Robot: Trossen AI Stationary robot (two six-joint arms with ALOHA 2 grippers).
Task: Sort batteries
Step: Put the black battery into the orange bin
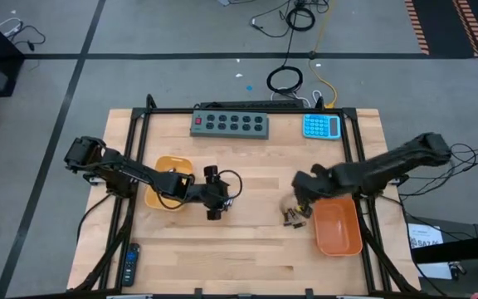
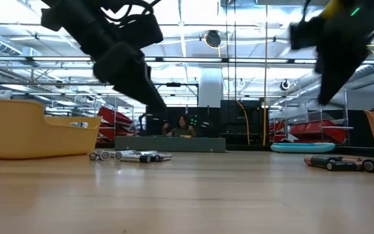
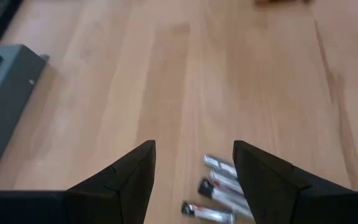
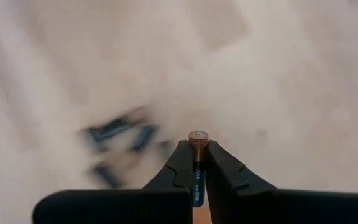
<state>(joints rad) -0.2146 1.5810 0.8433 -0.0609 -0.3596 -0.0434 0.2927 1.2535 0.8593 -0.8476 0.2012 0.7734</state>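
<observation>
The right gripper (image 4: 197, 152) pinches a dark battery (image 4: 197, 138) lengthwise, its copper cap poking past the fingertips. More dark batteries (image 1: 293, 218) lie just below it, beside the orange tray (image 1: 338, 228). The left gripper (image 3: 194, 165) hangs spread wide over the silvery batteries (image 3: 219, 186). These cylinders look light, rigid and smooth, likely to roll; gripping across the middle seems safest. A grey power strip (image 1: 230, 124), a blue calculator (image 1: 322, 126) and a yellowish tray (image 1: 169, 181) stand clear.

Grey button box (image 1: 230, 124), blue calculator (image 1: 322, 126) at the table's far edge — black remote (image 1: 130, 264) near corner.
</observation>
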